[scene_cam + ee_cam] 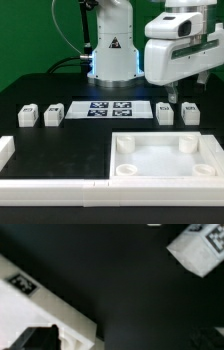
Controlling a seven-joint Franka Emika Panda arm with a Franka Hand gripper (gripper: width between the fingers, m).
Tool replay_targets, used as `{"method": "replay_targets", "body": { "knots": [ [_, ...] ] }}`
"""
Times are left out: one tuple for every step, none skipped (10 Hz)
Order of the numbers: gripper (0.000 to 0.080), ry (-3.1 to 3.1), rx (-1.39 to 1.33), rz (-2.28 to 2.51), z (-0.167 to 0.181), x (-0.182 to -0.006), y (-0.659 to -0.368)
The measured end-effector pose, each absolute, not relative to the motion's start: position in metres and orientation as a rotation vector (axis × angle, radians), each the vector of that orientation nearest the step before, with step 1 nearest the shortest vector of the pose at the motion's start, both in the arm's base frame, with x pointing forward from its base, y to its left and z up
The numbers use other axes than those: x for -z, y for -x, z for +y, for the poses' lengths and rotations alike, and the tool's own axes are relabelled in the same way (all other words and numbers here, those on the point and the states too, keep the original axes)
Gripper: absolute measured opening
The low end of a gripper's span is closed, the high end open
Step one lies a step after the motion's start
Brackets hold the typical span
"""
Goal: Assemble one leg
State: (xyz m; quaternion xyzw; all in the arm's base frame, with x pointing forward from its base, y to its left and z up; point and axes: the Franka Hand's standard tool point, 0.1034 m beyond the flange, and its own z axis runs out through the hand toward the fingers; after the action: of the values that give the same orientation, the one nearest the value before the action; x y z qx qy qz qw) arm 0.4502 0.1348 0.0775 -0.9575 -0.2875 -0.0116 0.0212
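Four legs, small white cubes with black-and-white markers, stand in a row on the black table. Two are on the exterior view's left (27, 115) (52, 115) and two on its right (165, 112) (190, 112). My gripper (183, 92) hangs open and empty just above the right pair. In the wrist view my gripper (122, 342) is over bare black table. The large white tray-like piece lies beside one finger (35, 339), and a leg (200, 249) lies farther off. The large white tray-like piece (120, 168) with round corner sockets lies at the front.
The marker board (110, 108) lies flat between the two pairs of legs. Long white bars (50, 186) lie along the front edge, with a white piece (5, 150) at the exterior view's left. The arm's base (112, 55) stands behind the marker board.
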Motion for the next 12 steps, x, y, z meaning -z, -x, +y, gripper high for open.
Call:
{"method": "replay_targets", "body": {
  "knots": [
    [0.0649, 3.019, 0.010, -0.612, 0.142, -0.064, -0.443],
    [0.0649, 3.047, -0.027, -0.351, 0.153, -0.048, -0.432],
    [0.0649, 3.053, -0.047, -0.221, 0.161, -0.043, -0.426],
    [0.0649, 3.046, -0.044, 0.003, 0.164, -0.041, -0.423],
    [0.0649, 3.035, -0.064, 0.177, 0.165, -0.039, -0.418],
    [0.0649, 3.037, -0.058, 0.095, 0.166, -0.040, -0.419],
    [0.0649, 3.042, -0.102, 0.084, 0.164, -0.039, -0.418],
    [0.0649, 3.043, -0.105, 0.083, 0.165, -0.040, -0.418],
    [0.0649, 3.056, -0.242, 0.078, 0.164, -0.042, -0.411],
    [0.0649, 3.059, -0.351, 0.072, 0.165, -0.043, -0.407],
    [0.0649, 3.050, -0.524, 0.075, 0.166, -0.041, -0.399],
    [0.0649, 3.036, -0.662, 0.070, 0.168, -0.038, -0.395]
  ]
}}
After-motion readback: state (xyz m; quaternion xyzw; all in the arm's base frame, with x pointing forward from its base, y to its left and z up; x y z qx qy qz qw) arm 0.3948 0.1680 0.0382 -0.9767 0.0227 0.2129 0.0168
